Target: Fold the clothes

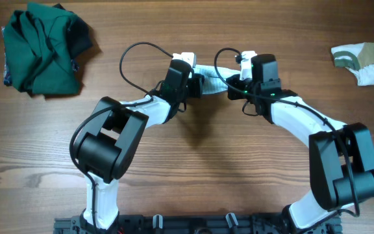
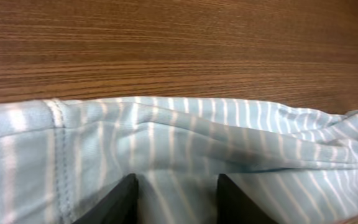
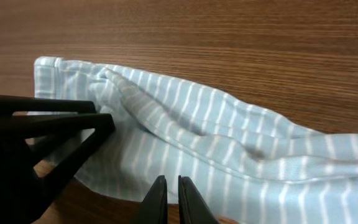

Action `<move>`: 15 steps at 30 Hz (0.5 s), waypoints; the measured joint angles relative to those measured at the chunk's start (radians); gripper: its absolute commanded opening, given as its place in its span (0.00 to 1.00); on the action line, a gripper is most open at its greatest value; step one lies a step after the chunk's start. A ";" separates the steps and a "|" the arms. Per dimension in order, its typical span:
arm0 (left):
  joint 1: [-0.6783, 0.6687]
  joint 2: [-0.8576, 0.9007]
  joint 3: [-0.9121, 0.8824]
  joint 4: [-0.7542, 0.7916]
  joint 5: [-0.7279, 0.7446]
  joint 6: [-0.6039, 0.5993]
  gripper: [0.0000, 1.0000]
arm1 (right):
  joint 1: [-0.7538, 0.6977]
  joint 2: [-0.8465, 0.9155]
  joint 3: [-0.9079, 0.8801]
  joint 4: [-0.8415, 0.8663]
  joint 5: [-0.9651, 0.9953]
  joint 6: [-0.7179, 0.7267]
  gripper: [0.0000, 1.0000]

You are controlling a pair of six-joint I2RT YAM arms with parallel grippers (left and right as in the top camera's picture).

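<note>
Striped garment (image 1: 211, 71), pale blue and white, drawn out as a narrow rumpled band at the middle of the far half of the table, between the two grippers; creased along its length, one stitched hem showing at its end, no neat fold visible yet. Judged early in the work: this piece in hand, one small piece already folded. Left gripper (image 2: 176, 198) down over the cloth, fingers standing apart with the stripes lying flat in the gap; no pinch to be seen there. Right gripper (image 3: 168, 200) with fingertips pressed together at the near edge of the same cloth, a thin bit of hem apparently nipped between them, though hard to confirm from so close.

Further out, dark green garment (image 1: 41, 49) heaped in a loose bundle at the far left corner, well apart from the arms and touched by neither; looks bunched rather than folded. Small white-and-olive piece (image 1: 361, 63) folded flat at the far right, likewise lying alone. Left to do, by that reckoning: fold the striped one flat, then the green one.

Underneath, table (image 1: 193, 175) of brown wood grain, matt and even; black rail (image 1: 174, 224) along the near edge carrying both arm bases. Of the room beyond, nothing in view
</note>
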 measured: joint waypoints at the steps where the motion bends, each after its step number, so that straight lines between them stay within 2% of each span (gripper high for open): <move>1: 0.000 0.000 0.000 0.000 0.000 0.000 0.37 | 0.006 0.000 0.000 0.000 0.014 0.000 0.08; 10: 0.000 0.000 0.000 -0.003 0.000 0.000 0.37 | 0.012 0.108 0.143 -0.086 0.082 -0.019 0.06; 15: 0.000 0.000 0.000 -0.003 0.000 0.000 0.36 | 0.013 0.115 0.147 -0.111 0.085 -0.019 0.05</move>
